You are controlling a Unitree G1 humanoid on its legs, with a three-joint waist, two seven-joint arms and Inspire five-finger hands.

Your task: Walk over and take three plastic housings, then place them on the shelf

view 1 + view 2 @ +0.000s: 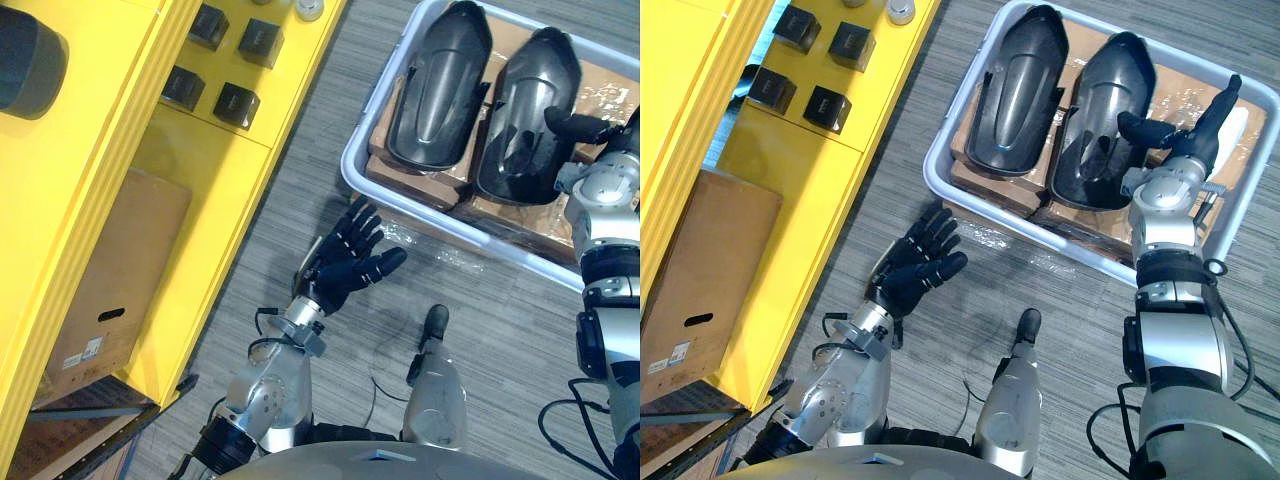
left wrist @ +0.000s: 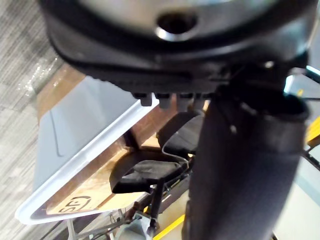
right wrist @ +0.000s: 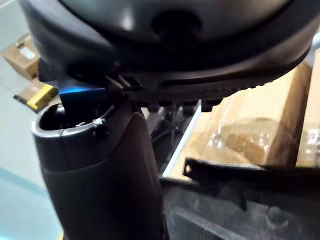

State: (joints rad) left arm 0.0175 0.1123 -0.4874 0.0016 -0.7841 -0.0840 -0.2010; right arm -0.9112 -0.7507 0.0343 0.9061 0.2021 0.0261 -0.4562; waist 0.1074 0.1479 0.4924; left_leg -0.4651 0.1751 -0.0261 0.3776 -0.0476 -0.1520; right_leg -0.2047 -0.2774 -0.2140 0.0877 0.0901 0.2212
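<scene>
Your left hand [image 1: 920, 262], fingers spread, just outside the white tray [image 1: 933, 168], your right hand [image 1: 1185, 135], fingers straight, over the right plastic housing [image 1: 1102, 90] inside it.

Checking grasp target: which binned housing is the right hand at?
The right-side housing; the right hand overlaps its edge, while the left-side housing lies untouched.

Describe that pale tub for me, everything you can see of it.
The tub is a pale grey-white rectangular plastic bin with rounded corners and a raised rim. It lies flat on a cardboard box on the grey striped floor beside the yellow shelf. Brown cardboard lines the inside, and two glossy black plastic housings lie side by side on it. The right robot hand is open above the tub's right part, over one housing; contact cannot be told.
</scene>
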